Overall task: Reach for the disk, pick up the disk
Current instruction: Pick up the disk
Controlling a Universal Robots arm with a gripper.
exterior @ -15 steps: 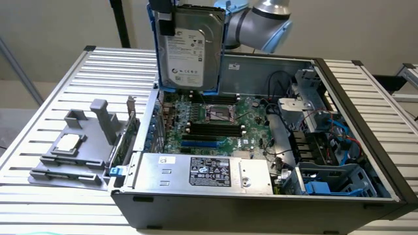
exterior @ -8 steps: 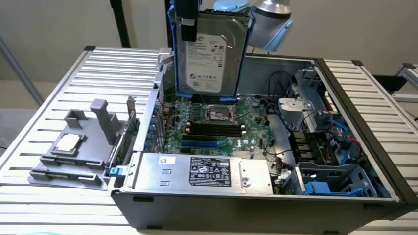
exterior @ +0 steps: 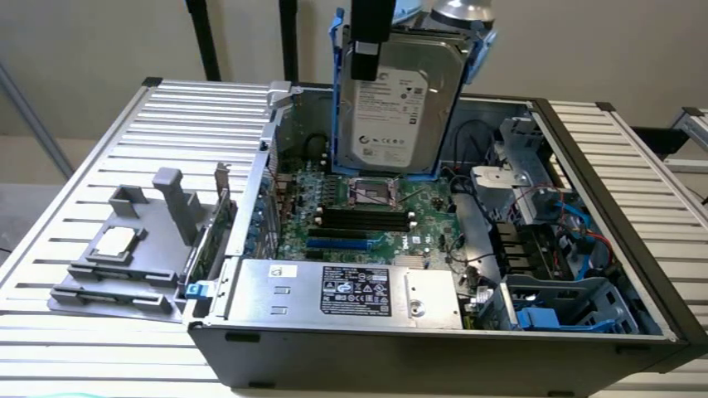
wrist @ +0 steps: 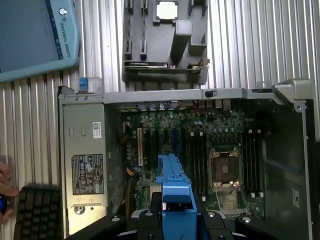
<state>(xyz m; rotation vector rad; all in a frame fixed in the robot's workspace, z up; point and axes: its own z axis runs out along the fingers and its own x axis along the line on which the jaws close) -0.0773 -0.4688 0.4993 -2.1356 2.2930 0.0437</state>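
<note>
Disk: 1 disk (exterior: 400,104), silver-grey, white label facing the exterior camera, hanging upright above the open computer case (exterior: 619,240), clear of everything inside it.
Blue rails: 2 on the disk, 1 down each long edge; in the wrist view the blue rail (wrist: 175,187) runs up from between the fingers.
Hand: 1 hand (exterior: 372,41), clenched on the disk's upper end, dark finger lying over the top of the label.
Case: 1, lying on its side, lid off, on the slatted metal surface (exterior: 99,174).
Motherboard: 1 green motherboard (exterior: 366,215), directly below the hanging disk, with 1 empty CPU socket (exterior: 376,192).
Power supply: 1 power supply (exterior: 332,290), silver with a black label, at the case's near end in the exterior view.
Grey fixture: 1 grey fixture (exterior: 133,249) on the surface at the exterior view's left, carrying 1 small square silver chip (exterior: 116,242).
Pendant: 1 teach pendant (wrist: 35,37), blue-edged, on the surface.
Keyboard: 1 black keyboard (wrist: 37,212), a person's fingers (wrist: 6,187) beside it.
</note>
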